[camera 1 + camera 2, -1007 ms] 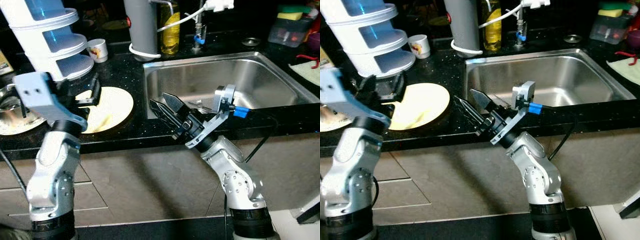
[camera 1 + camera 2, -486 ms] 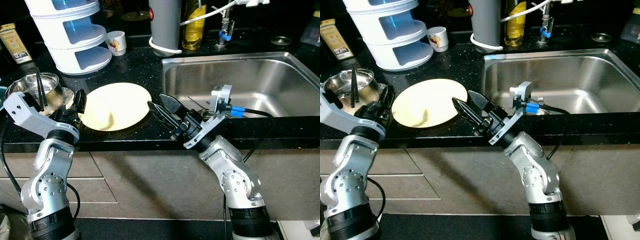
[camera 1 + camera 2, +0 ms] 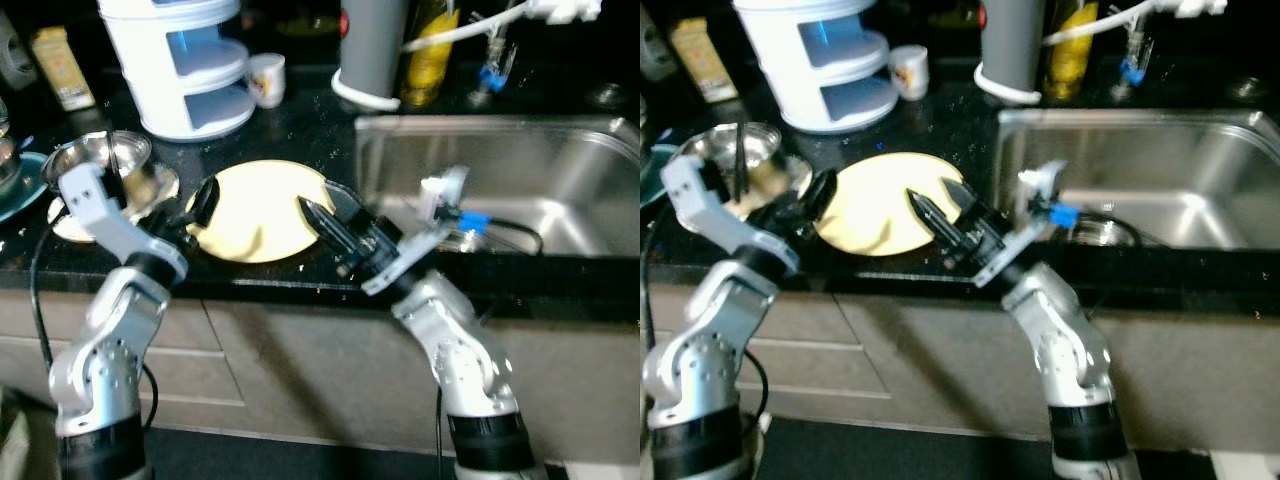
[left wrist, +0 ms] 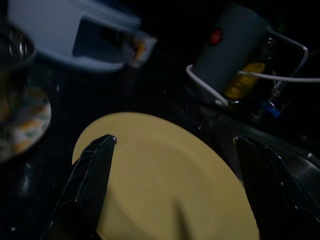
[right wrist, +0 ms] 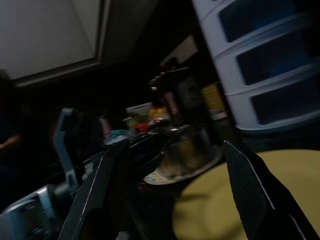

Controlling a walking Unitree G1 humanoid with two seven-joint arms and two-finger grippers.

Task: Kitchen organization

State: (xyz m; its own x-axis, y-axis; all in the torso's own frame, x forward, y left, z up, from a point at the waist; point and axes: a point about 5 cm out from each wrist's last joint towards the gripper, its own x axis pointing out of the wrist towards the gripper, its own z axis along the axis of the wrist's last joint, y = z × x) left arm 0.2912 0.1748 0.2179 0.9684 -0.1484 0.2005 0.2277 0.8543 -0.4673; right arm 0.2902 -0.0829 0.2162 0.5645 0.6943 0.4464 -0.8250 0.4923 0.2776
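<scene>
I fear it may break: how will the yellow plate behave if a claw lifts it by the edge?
The yellow plate looks thin and rigid, so probably stiff but fragile. It lies flat on the glossy black counter, so it may slide before lifting.

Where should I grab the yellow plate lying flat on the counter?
Take the yellow plate by its rim. It lies flat on the black counter, so probably only the edge offers a pinch. The open left gripper sits at its left edge: come in low from there.

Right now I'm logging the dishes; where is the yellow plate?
In the left eye view, the yellow plate lies on the black counter between both grippers, left of the sink.
</scene>
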